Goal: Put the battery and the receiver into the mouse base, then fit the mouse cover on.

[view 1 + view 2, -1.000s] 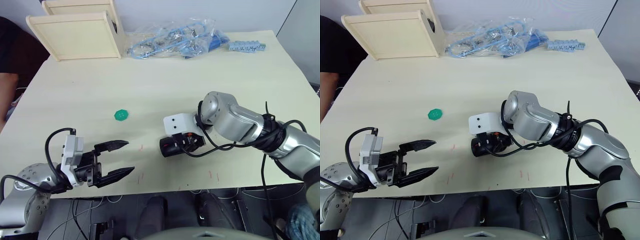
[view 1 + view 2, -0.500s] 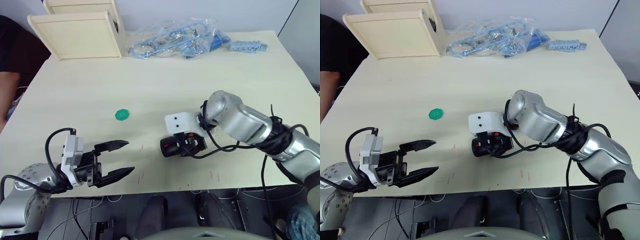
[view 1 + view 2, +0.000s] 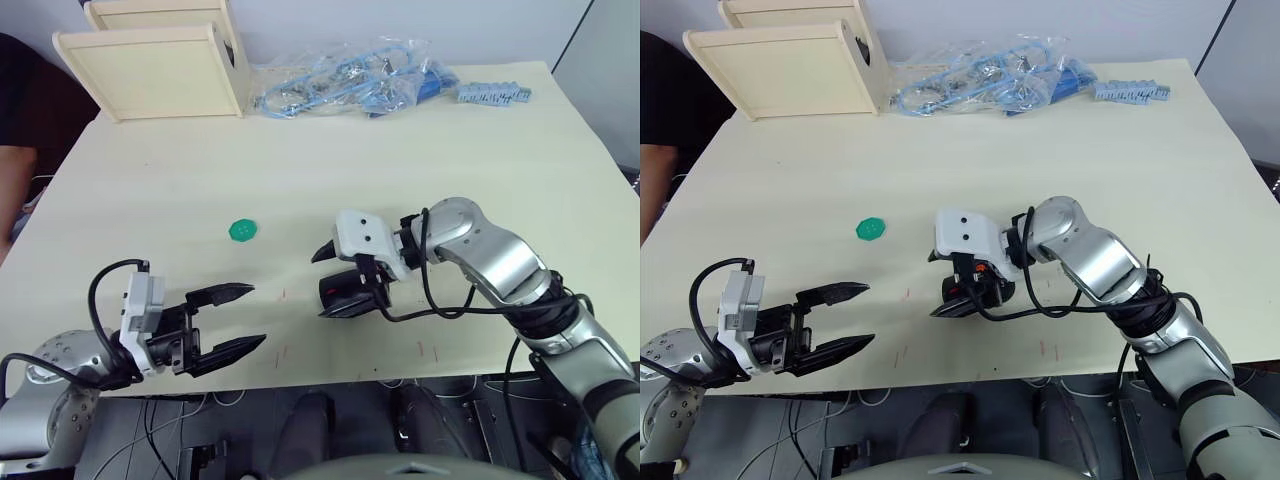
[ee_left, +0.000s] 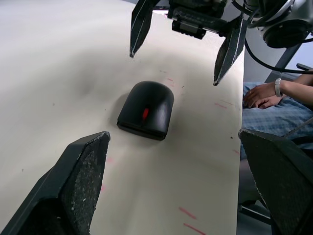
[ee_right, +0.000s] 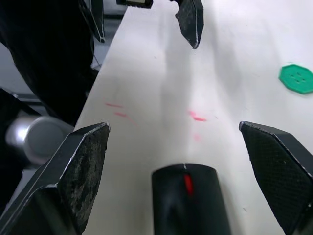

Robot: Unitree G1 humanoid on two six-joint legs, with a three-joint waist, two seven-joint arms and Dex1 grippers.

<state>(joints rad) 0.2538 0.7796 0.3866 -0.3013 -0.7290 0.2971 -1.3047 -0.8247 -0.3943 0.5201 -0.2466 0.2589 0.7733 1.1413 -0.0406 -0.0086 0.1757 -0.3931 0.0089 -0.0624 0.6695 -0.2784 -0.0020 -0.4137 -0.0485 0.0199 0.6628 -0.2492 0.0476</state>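
On my tabletop: assembled black mouse near front, green disc, wooden boxes, bagged blue cables, blue strip along far edge.

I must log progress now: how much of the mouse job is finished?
The mouse lies closed on the table, cover on, so assembly looks done. Nothing is held: the right claw is open above it, the left claw open and apart. The inside is hidden.

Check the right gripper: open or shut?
Open. The right gripper hangs above the mouse with its two black fingers spread wide, nothing between them.
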